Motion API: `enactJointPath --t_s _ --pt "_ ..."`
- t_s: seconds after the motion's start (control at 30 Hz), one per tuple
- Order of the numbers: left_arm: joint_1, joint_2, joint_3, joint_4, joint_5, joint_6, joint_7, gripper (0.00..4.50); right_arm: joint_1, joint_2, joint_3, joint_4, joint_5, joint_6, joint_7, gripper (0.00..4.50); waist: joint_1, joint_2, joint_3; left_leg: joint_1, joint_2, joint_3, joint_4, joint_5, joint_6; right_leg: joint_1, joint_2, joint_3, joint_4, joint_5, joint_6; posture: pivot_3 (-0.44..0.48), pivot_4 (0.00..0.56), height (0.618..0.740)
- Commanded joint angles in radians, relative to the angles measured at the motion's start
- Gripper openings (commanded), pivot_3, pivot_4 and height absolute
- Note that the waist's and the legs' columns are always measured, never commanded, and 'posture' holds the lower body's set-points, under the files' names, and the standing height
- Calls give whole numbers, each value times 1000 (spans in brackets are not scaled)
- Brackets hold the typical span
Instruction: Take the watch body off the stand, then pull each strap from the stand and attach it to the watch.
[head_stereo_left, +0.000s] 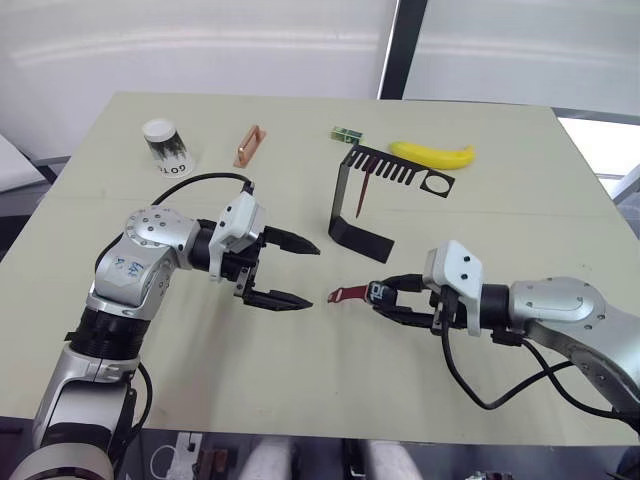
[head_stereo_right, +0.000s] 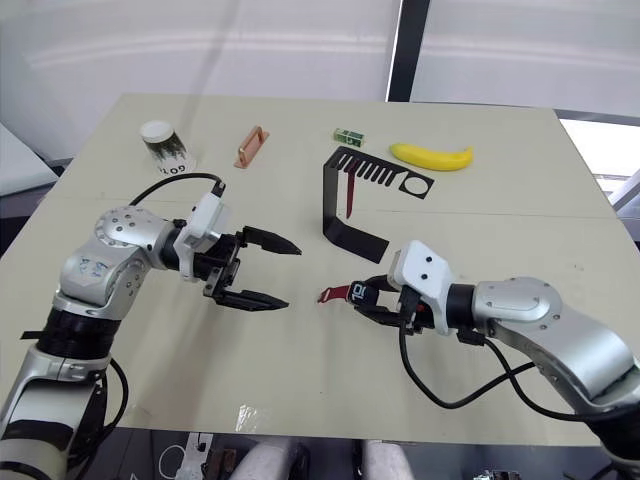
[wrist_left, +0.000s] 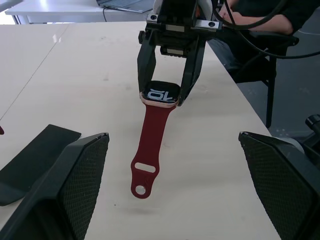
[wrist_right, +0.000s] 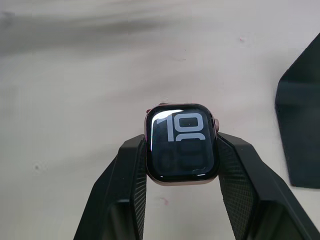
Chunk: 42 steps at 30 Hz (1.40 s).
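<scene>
While the right gripper (head_stereo_right: 372, 297) pinches the watch body (wrist_right: 182, 142) just in front of the stand (head_stereo_left: 345, 190), one strap (wrist_left: 151, 150) is already attached. A second strap (head_stereo_left: 366, 190) hangs on the stand; the left gripper (head_stereo_left: 297, 272) gapes wide, empty, beside the watch.

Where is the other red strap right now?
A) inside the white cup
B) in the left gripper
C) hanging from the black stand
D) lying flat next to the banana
C: the second red strap hangs from a slot in the top arm of the black stand, while the left gripper is open and holds nothing.
</scene>
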Motion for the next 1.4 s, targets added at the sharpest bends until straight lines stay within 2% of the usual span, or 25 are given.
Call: enactJointPath --t_s 0.03,0.4,0.53,0.7,0.8,1.0,1.27,1.33,1.4 --pt "-26 -9 12 8 11 -43 5 4477 25 3 -7 3 -143 -176 80 1513 0 0 0 0 0 0 0 0 0 0 0 0 0 0 0 0 150 740" --pt "24 16 16 -11 19 -71 -5 4477 47 86 -37 19 -160 -157 135 1513 -1 0 0 0 0 0 1 0 0 0 0 0 1 0 0 0 150 740" --pt "80 43 46 -3 31 -97 20 4477 7 172 25 66 -165 -124 142 1513 -6 0 0 1 0 0 1 0 0 0 0 0 2 0 0 0 150 740" --pt "156 117 73 -47 2 -36 4 4477 -43 297 120 130 -182 -67 144 1513 -14 0 0 1 0 0 1 0 -1 0 0 0 3 0 -1 0 150 740" --pt "194 146 79 -57 21 -71 0 4477 -57 355 189 200 -254 -80 129 1513 -17 0 0 2 0 0 1 0 -1 0 0 0 4 0 -1 0 150 740" --pt "220 138 70 -28 78 -184 29 4477 -40 354 245 245 -379 -161 151 1513 -12 0 0 1 -1 -1 1 0 -1 0 0 -1 4 0 -1 0 150 740" --pt "205 117 39 3 90 -212 4 4477 -52 355 218 265 -390 -108 184 1513 -25 0 0 2 -1 -1 1 0 -1 0 0 -1 5 0 -1 0 150 740" --pt "197 102 40 7 83 -204 8 4500 -53 360 202 254 -384 -115 190 2536 -25 0 0 2 -1 0 1 0 -1 0 0 -1 5 0 -1 0 150 740" --pt "196 88 45 5 77 -193 19 4500 -52 348 184 237 -383 -130 201 3269 -25 0 0 2 -1 -1 1 0 -1 0 0 -1 5 0 -1 0 150 740"
